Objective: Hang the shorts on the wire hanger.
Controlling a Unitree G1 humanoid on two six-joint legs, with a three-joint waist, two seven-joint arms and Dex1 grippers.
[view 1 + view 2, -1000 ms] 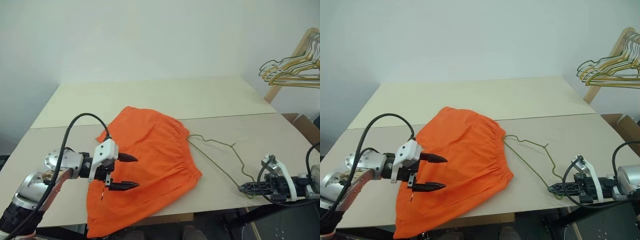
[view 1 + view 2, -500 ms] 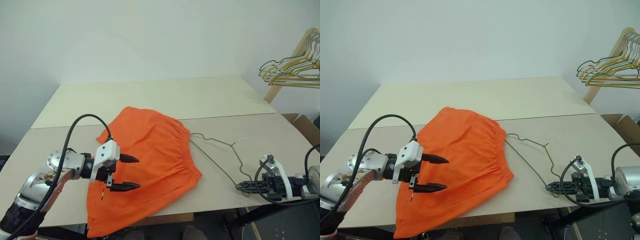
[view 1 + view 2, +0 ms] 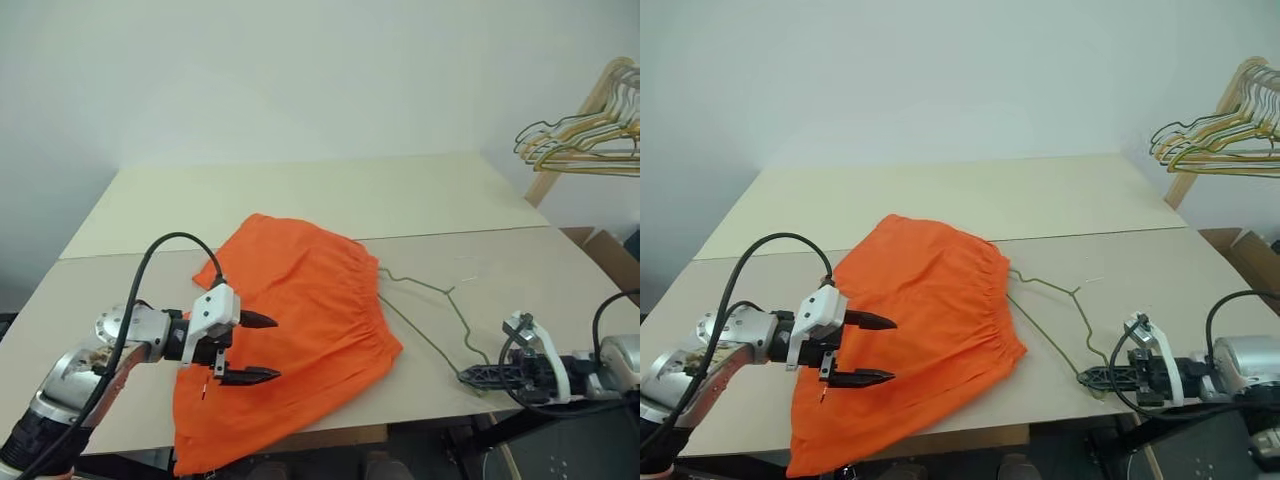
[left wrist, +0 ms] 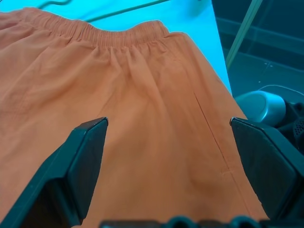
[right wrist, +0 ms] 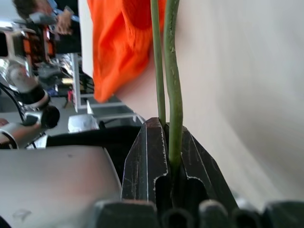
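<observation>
Starting at the robot's left: left hand [image 3: 245, 347], two black fingers spread wide, hovering over the lower half of the shorts, gripping nothing.

Shorts [image 3: 300, 320]: bright orange cloth, lying flat on the near table panel, left of centre; gathered elastic waistband along the right-hand edge, leg ends drooping over the near table edge. Judged light, limp and prone to bunching; they will sag from whatever point is pinched. Best hold is probably the waistband, where the gathered elastic gives a thicker, firmer ridge.

Wire hanger [image 3: 430, 318]: thin grey-olive wire, lying flat on the table just right of the waistband, one shoulder corner nearest the cloth, touching or nearly so; I cannot tell which. Judged light, springy and apt to slide or pivot on the smooth top. The long straight runs are the sensible places to hold.

Right hand [image 3: 470, 376]: at the near right table edge, fingers pressed together on the hanger's near corner; the wrist view shows wire running out from between the jaws.

Table [image 3: 300, 195]: pale cream, matte, two panels meeting at a seam across the middle; little else on it.

Room: plain pale wall behind. Far right, a wooden rack [image 3: 575, 125] carrying a cluster of gold and dark-green hangers [image 3: 580, 140], well apart from the work.
</observation>
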